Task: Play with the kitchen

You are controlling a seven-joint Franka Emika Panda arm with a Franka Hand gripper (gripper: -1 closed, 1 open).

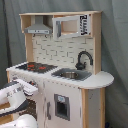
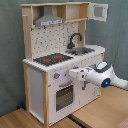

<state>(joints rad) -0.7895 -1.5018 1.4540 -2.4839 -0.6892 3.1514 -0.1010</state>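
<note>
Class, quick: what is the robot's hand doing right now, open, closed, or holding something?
Hand: at the play kitchen's front panel beside the oven door; open or closed cannot be told.

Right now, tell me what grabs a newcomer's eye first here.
The toy kitchen fills both exterior views, white and light wood. Its black-red hob sits beside the sink with a black faucet. The white arm reaches toward the front panel above the oven door.

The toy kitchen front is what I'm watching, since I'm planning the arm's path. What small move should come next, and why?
Probably a further turn of the wrist in place at the knob panel. In the second exterior view the tool hangs level with that strip, just below the hob and above the oven door, and looks close to the toy kitchen front. Whether it touches anything cannot be told, so the move should be slow.
</note>
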